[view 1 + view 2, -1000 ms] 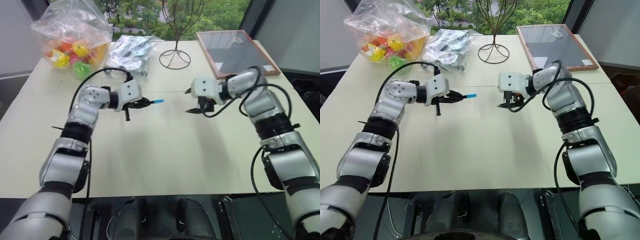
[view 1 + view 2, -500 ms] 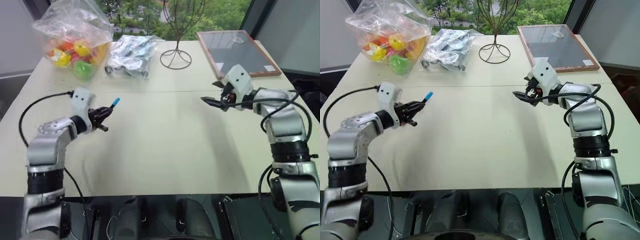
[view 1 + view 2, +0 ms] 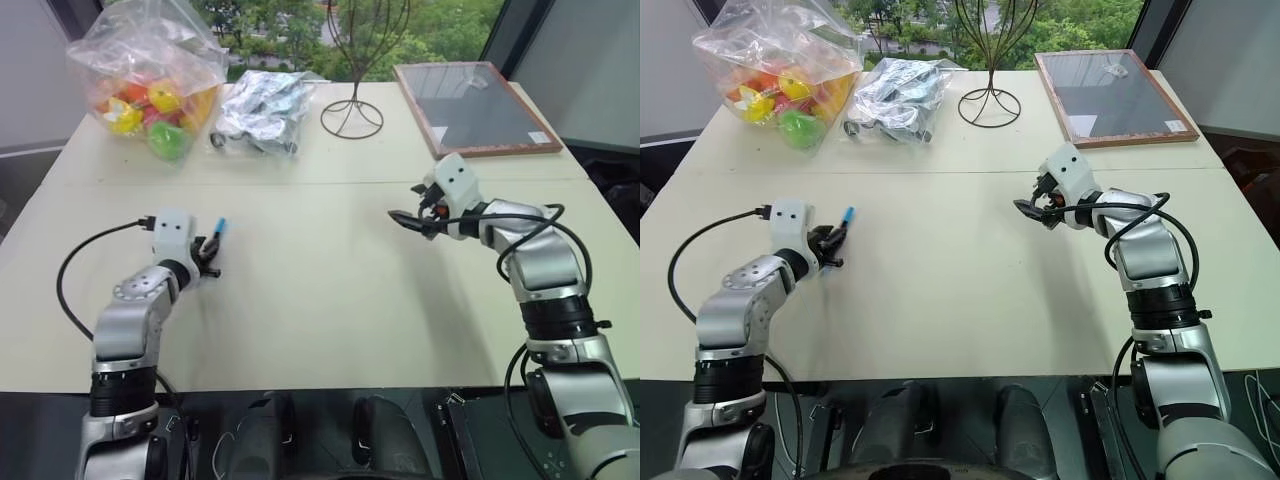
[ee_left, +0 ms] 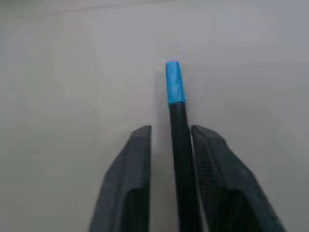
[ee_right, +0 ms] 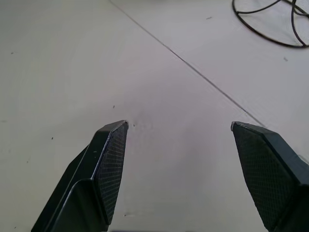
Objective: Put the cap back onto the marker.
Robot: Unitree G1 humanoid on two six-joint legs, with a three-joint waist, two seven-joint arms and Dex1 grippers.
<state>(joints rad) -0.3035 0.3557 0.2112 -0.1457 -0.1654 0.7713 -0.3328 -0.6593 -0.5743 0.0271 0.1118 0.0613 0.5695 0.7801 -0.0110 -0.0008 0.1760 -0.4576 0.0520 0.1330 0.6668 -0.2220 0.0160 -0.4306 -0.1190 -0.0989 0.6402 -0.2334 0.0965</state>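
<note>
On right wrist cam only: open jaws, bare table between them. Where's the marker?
Observer: The marker sits between the fingers of the left gripper, low over the left side of the table.
Operator: Clamped?
Observer: No. The left wrist view shows a gap between the marker and one finger; the jaws stand wider than the marker.
Operator: Cap on?
Observer: A light blue end juts past the fingertips. I cannot tell whether that is the cap seated.
</note>
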